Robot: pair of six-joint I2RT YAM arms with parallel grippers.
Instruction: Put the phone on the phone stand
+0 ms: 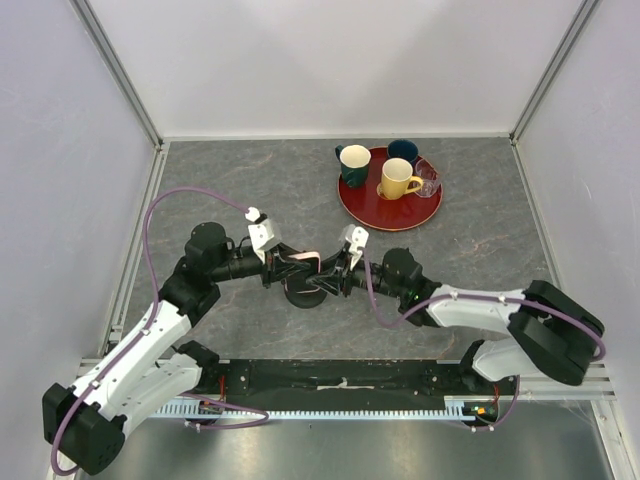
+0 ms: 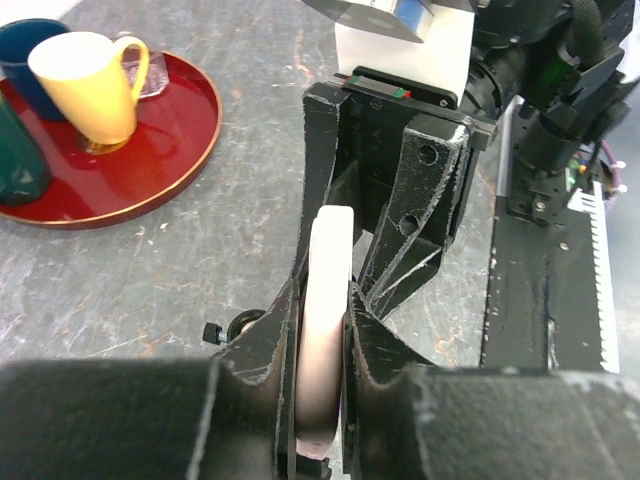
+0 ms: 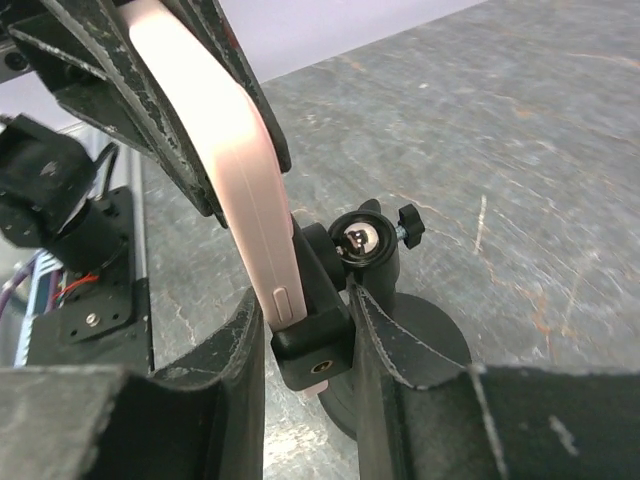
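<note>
The phone (image 1: pixel 303 258) stands on edge at the table's middle, its pale pink case edge showing. My left gripper (image 1: pixel 283 265) is shut on the phone's flat faces; the pink edge runs between its jaws in the left wrist view (image 2: pixel 325 300). The phone's lower end (image 3: pixel 232 190) sits in the black clamp of the phone stand (image 3: pixel 318 345), whose round disc base (image 3: pixel 430 345) rests on the table. My right gripper (image 3: pixel 305 335) straddles the clamp and is closed against it. In the top view the right gripper (image 1: pixel 335 270) faces the left one over the stand (image 1: pixel 303 295).
A round red tray (image 1: pixel 390 214) at the back right holds a yellow mug (image 1: pixel 397 178), a dark green mug (image 1: pixel 353 163), a blue cup (image 1: pixel 403 150) and a small glass (image 1: pixel 428 180). The black mounting rail (image 1: pixel 340 385) runs along the near edge.
</note>
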